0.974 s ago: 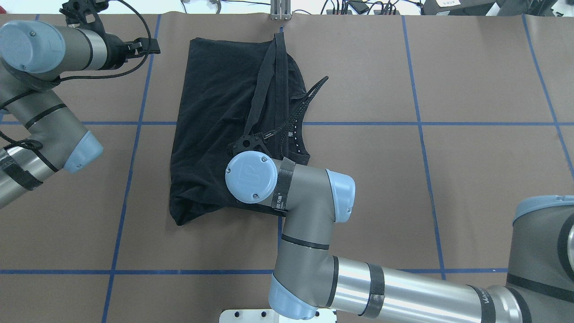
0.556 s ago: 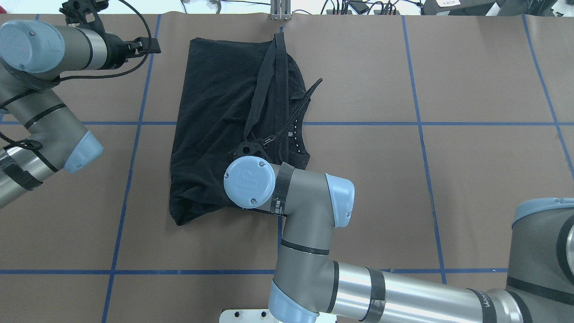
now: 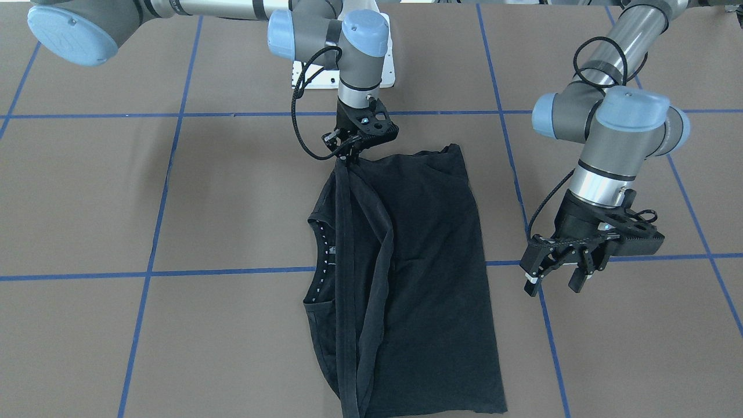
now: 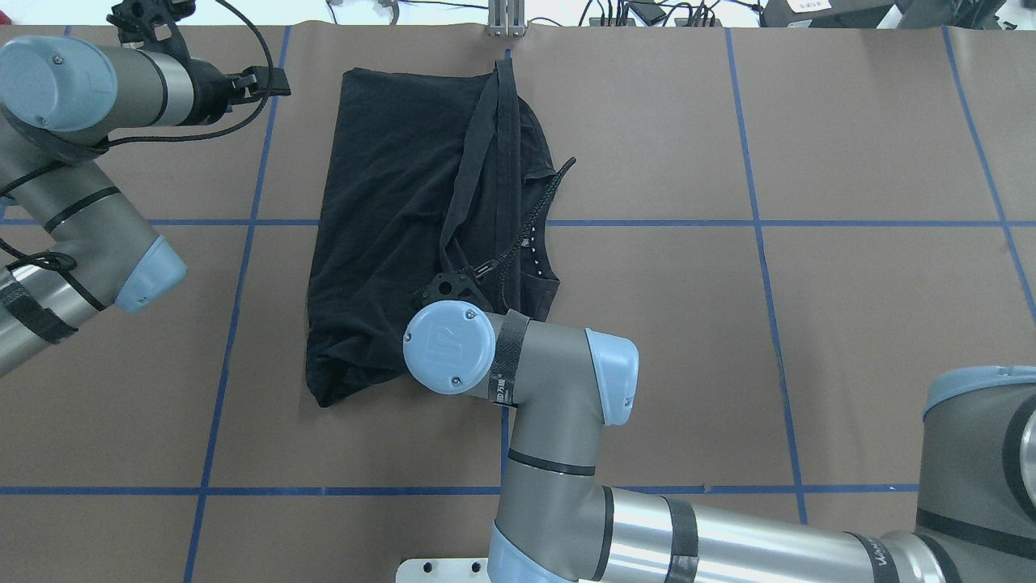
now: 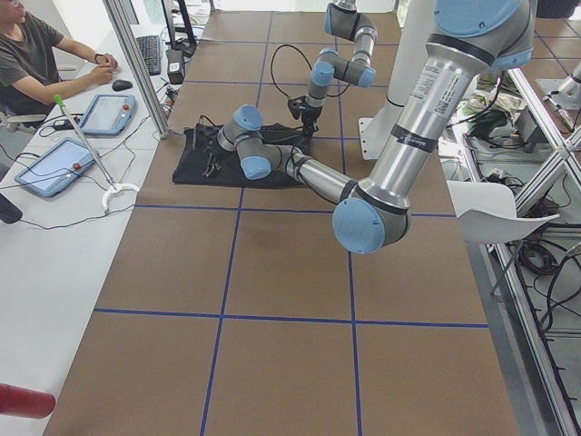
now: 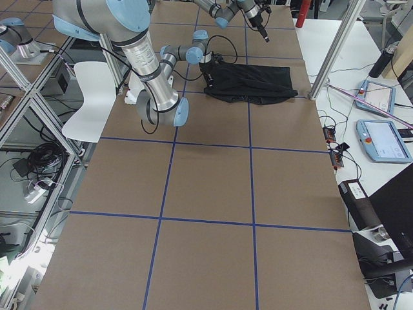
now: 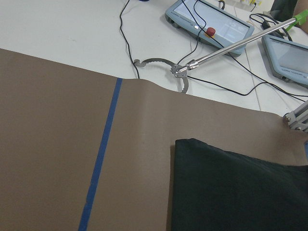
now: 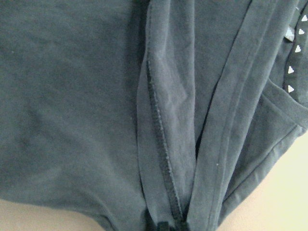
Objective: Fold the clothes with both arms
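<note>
The black t-shirt (image 3: pixel 429 261) lies folded in a long rectangle on the brown table; it also shows in the overhead view (image 4: pixel 388 202). No print is visible. My right gripper (image 3: pixel 348 157) is closing on a long hem strip (image 3: pixel 345 244) of the shirt at its robot-side end but does not hold it yet. In the right wrist view the strip (image 8: pixel 163 144) runs down to the gripper at the bottom edge. My left gripper (image 3: pixel 555 280) is open and empty, hanging above the table beside the shirt, apart from it. The left wrist view shows a shirt corner (image 7: pixel 240 192).
Blue tape lines (image 4: pixel 243 223) grid the table. The white base plate (image 3: pixel 313 75) sits behind the right wrist. Teach pendants (image 7: pixel 211 19), cables and a metal post (image 4: pixel 506 20) lie beyond the far edge. A seated operator (image 5: pixel 36 64) is at that side.
My right wrist has moved toward the robot's base, while the shirt has stayed in place. The left arm has not moved.
</note>
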